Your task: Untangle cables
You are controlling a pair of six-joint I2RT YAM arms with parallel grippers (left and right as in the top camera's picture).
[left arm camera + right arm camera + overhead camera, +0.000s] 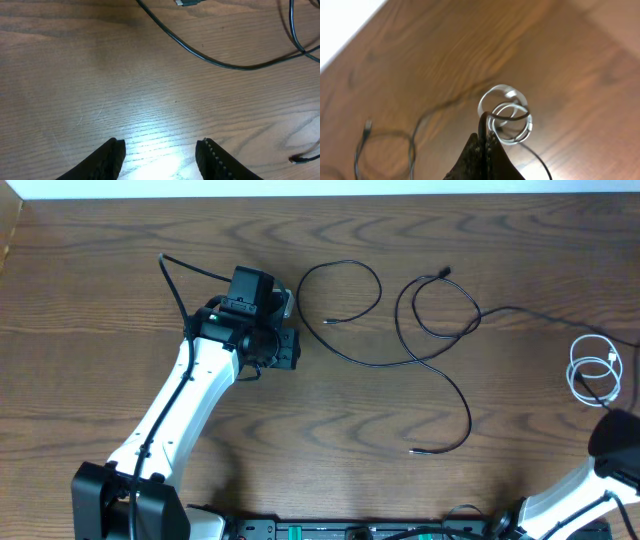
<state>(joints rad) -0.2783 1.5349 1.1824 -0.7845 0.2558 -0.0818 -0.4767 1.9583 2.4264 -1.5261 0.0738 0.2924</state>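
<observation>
— Left gripper (160,145) hangs half open above the bare dark wooden table (100,300), holding nothing. The long thin black cable (240,67) sprawls in loops just to its right.
— And the right gripper (487,125)?
— Pinched together high above the small coiled white cable (506,91), at the far right. A black strand crosses that coil, and I can't tell if it's nipped.
— Then a pull could drag the coil along and cinch those loops tight.

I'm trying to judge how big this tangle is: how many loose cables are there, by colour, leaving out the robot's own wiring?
Black cables: 2 (three loose ends show, and a fourth run leaves to the right)
White cable: 1
Total: 3
</observation>
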